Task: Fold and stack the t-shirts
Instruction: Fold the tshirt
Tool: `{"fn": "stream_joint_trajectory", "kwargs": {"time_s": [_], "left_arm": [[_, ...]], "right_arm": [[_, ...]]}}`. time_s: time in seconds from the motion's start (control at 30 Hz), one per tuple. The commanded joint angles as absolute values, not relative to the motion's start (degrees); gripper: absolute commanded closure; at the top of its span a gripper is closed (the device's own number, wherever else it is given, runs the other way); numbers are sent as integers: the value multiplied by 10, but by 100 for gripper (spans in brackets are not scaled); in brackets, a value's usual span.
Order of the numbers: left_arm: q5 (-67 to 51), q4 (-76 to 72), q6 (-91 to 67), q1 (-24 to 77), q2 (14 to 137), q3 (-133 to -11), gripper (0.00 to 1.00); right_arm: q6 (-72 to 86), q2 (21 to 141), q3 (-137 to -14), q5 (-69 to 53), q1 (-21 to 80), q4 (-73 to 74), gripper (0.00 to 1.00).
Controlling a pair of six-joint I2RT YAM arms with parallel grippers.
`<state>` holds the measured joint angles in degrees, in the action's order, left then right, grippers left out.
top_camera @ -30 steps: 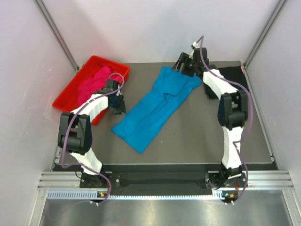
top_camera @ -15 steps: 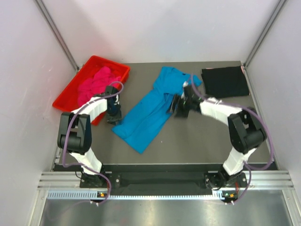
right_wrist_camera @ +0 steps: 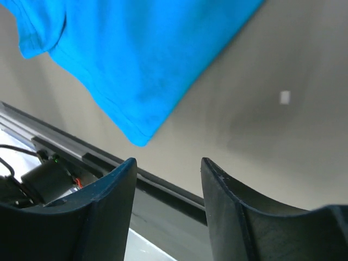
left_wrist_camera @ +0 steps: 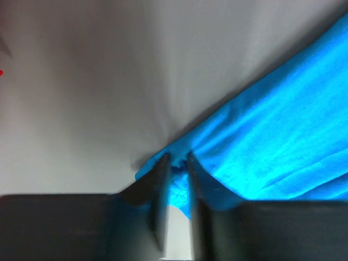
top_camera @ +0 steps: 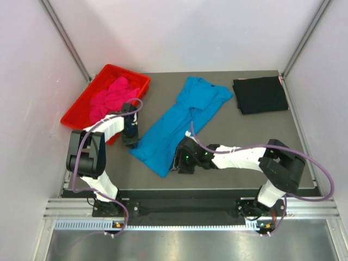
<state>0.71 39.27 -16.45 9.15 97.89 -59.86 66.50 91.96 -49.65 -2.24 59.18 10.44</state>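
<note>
Items as I see them from my station, 12 o'clock being the far edge of the table (top_camera: 234,136).

1. Blue t-shirt (top_camera: 182,122): lies flat and partly folded lengthwise across the middle of the table. It runs on a slant, with the collar end toward 1 o'clock and the hem toward 7 o'clock.

2. Left gripper (top_camera: 129,137): sits at the hem's corner on the 9 o'clock side. On my left wrist camera the fingers (left_wrist_camera: 160,179) stand narrow with that corner of blue cloth pinched between them, and the cloth puckers at the tips.

3. Right gripper (top_camera: 180,161): low over the table on the 3 o'clock side of the hem, just beside the cloth. On my right wrist camera the fingers (right_wrist_camera: 122,185) stand well apart with only bare table between them. The hem's nearest corner lies just ahead of the tips at about 11 o'clock. I cannot tell from above whether the gripper touches the cloth.

4. Black t-shirt (top_camera: 260,95): folded into a flat rectangle at the table's 2 o'clock corner, well apart from both grippers.

5. Pink t-shirt (top_camera: 109,98): crumpled in a heap inside the tray.

6. Red tray (top_camera: 76,113): at the 10 o'clock corner, just beyond the left arm.
</note>
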Motion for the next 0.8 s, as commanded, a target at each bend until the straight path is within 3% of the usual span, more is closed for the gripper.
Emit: {"fn": "stream_joint_trajectory", "kwargs": {"time_s": [0.0, 0.2, 0.37, 0.47, 0.5, 0.57, 0.77], "left_arm": [[3, 395, -163, 89, 958, -593, 80], [-29, 394, -156, 89, 960, -591, 99], [-47, 395, -156, 89, 962, -590, 100], [-46, 404, -162, 91, 952, -591, 100], [-56, 404, -165, 91, 936, -588, 100], [-60, 403, -176, 91, 919, -583, 100], [-130, 412, -199, 97, 883, -570, 100]], "right_arm": [[726, 952, -530, 25, 611, 67, 50], [737, 996, -563, 41, 630, 80, 51], [733, 1014, -590, 54, 639, 106, 52], [733, 1012, -580, 59, 640, 115, 73], [733, 1008, -576, 59, 640, 113, 88], [728, 1009, -571, 60, 640, 119, 100], [686, 963, -534, 73, 637, 145, 100]]}}
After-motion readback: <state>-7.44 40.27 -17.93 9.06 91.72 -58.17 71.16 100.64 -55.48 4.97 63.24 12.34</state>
